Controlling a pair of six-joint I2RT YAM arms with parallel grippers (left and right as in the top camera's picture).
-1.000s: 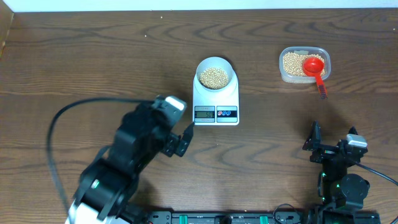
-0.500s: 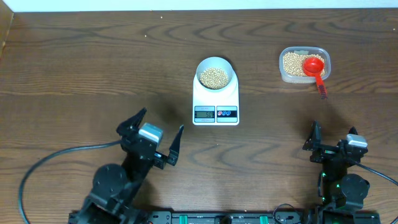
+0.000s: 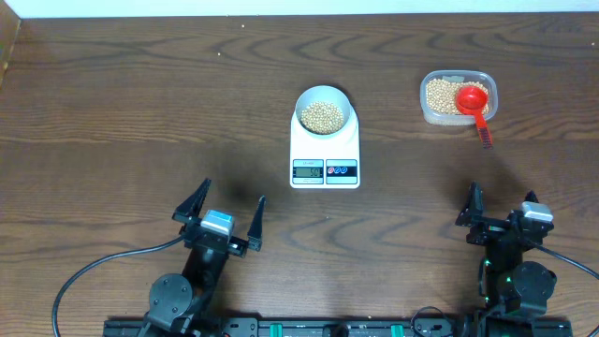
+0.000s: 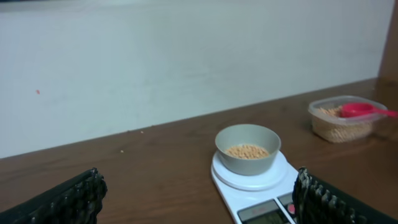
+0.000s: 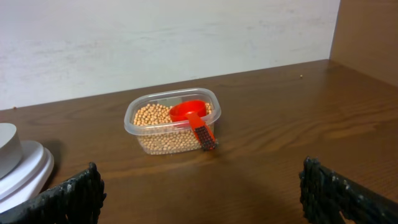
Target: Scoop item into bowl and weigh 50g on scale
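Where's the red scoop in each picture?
Overhead: red scoop at upper right, in the bean tub.
Left wrist: scoop at far right, in the tub.
Right wrist: scoop near the middle, in the tub.
Shared landmark: the white scale, always left of it.

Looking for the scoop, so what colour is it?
Red. The scoop rests in the tub; the right wrist view shows it best.

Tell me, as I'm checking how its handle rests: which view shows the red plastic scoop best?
Right wrist: the red plastic scoop is near and unblocked, handle leaning over the rim of the clear plastic tub. Overhead shows it small; left wrist shows it distant, side-on.
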